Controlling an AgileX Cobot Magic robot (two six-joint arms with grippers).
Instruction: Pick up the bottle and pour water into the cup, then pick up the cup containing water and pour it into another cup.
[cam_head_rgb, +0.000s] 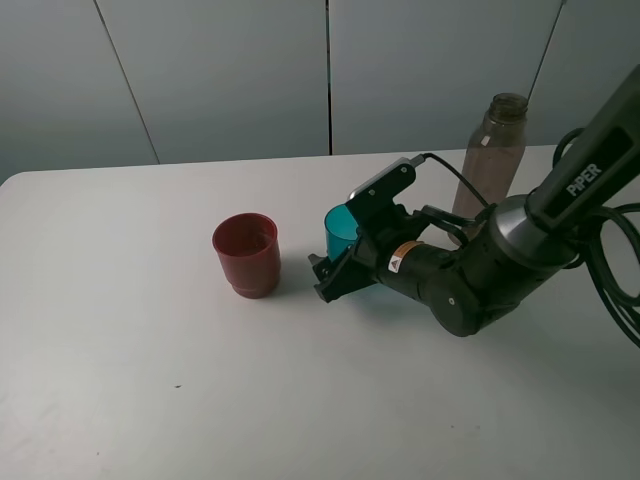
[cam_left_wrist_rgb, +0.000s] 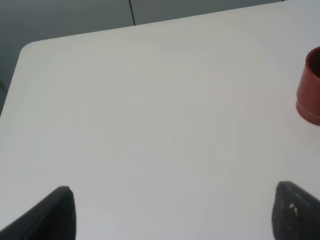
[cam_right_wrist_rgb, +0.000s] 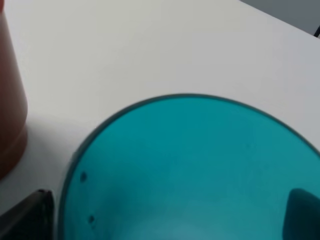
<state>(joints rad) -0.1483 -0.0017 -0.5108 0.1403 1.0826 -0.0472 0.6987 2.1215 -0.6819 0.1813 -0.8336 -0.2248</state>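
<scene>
The teal cup (cam_head_rgb: 340, 232) stands on the white table (cam_head_rgb: 150, 400) between the fingers of my right gripper (cam_head_rgb: 338, 262). In the right wrist view the cup (cam_right_wrist_rgb: 190, 170) fills the lower part of the frame. My right gripper (cam_right_wrist_rgb: 165, 220) is open, and one dark finger shows a thin gap beside the cup wall. The dark red cup (cam_head_rgb: 247, 255) stands upright just left of it, apart from the gripper. Behind the right arm stands the tall smoky bottle (cam_head_rgb: 492, 160), uncapped. My left gripper (cam_left_wrist_rgb: 175, 215) hangs open over bare table, with the red cup (cam_left_wrist_rgb: 311, 85) at that view's edge.
The right arm and its cables (cam_head_rgb: 610, 270) reach in from the right, passing in front of the bottle. The table's far edge (cam_head_rgb: 200, 165) runs below a grey panelled wall.
</scene>
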